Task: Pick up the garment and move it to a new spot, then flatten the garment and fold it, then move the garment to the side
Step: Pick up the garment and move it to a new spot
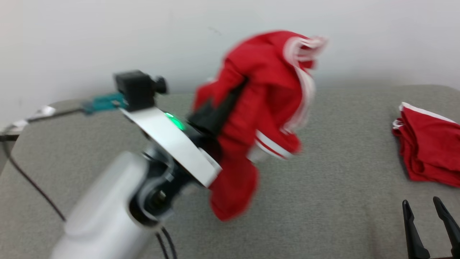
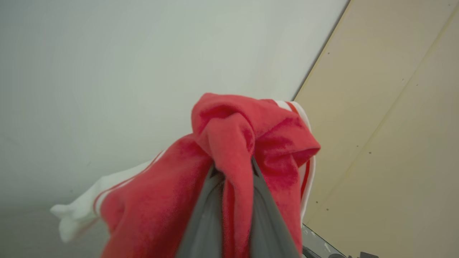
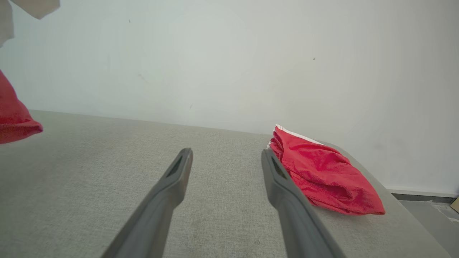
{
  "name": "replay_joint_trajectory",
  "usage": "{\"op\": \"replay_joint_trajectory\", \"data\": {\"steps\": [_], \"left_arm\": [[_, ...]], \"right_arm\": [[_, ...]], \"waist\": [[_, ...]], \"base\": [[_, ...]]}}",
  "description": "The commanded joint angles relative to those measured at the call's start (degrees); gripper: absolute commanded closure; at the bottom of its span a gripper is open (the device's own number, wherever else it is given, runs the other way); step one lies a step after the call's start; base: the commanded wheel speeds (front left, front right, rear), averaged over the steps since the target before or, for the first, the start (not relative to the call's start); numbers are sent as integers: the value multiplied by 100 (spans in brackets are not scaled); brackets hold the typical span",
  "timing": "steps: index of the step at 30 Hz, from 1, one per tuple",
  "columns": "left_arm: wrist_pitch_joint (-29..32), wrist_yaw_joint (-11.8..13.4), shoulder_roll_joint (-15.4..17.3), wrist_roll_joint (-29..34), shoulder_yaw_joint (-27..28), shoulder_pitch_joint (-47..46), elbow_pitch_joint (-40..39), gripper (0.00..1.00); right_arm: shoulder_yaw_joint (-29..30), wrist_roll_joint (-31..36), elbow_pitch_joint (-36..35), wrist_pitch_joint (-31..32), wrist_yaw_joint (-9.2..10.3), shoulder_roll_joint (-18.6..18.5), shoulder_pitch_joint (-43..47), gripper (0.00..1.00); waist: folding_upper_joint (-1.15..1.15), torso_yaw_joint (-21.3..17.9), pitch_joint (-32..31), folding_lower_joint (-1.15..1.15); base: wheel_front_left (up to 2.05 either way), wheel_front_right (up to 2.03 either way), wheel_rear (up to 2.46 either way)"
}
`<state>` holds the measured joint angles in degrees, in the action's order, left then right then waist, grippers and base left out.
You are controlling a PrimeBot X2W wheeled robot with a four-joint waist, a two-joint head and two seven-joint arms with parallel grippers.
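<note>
Grey fabric surface (image 1: 323,187): left gripper (image 2: 235,166) clamps a crumpled red, white-striped garment (image 1: 266,108) aloft (blurred); right gripper (image 3: 226,153), spread apart, sits near a red cloth heap (image 3: 322,175).

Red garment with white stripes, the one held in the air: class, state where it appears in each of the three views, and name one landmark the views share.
Head view: the red garment hangs at centre, above the grey cushion, clamped in the left gripper.
Left wrist view: lower centre, rising from the bottom edge.
Right wrist view: left edge.
Shared landmark: the white wall behind.
</note>
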<state>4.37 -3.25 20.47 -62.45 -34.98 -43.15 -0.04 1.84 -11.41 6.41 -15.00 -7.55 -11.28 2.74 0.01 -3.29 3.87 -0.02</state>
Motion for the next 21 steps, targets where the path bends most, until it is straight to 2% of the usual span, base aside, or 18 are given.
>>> {"op": "replay_joint_trajectory", "data": {"steps": [1,6,11,16,21], "left_arm": [[46,90,-177,-147,-126,255,-332,100],[62,276,-771,-418,-608,792,-894,100],[-155,327,-1217,-544,-870,1167,-555,100],[-591,252,-1256,-225,-824,1189,385,100],[-1099,269,-1168,-33,-542,1053,1741,100]], "right_arm": [[5,-62,-9,-18,13,7,77,0],[-28,-69,-21,-18,14,79,57,0],[-27,-67,-4,-19,14,159,-40,0],[-44,-68,27,-19,14,208,-94,0],[-54,-60,56,-20,14,229,-144,0]], "waist": [[-1,-231,-109,2],[-1,-514,-42,2],[-1,-785,96,2],[-1,-954,220,2],[-1,-1029,271,2]], "base": [[0,0,0],[0,0,0],[0,0,0],[0,0,0],[0,0,0]]}}
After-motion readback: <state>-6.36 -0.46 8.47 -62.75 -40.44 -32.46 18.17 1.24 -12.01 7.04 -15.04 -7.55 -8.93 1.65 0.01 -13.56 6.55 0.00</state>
